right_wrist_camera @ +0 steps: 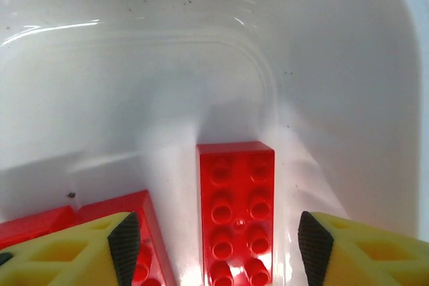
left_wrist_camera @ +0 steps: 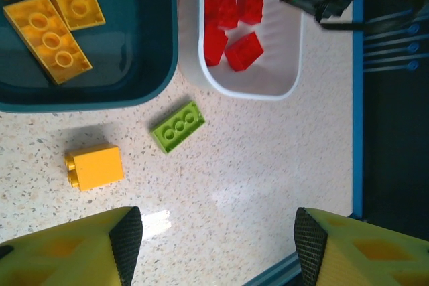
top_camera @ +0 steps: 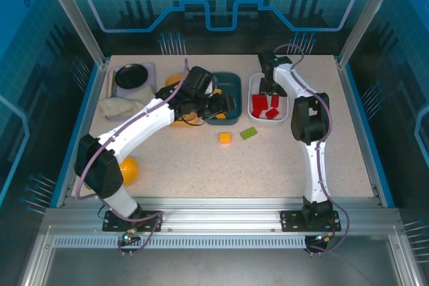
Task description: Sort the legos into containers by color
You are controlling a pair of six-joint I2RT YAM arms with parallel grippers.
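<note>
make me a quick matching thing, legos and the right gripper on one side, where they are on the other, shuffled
Things:
1. green lego
2. red legos
3. oblong yellow legos
4. right gripper

Places or states:
A. inside the dark teal tray
B. on the bare table
C. lying in the white tray
D. open, over the white tray

Pairs: 1-B, 2-C, 3-A, 4-D

One green brick (left_wrist_camera: 177, 126), one loose yellow brick (left_wrist_camera: 94, 167)
</note>
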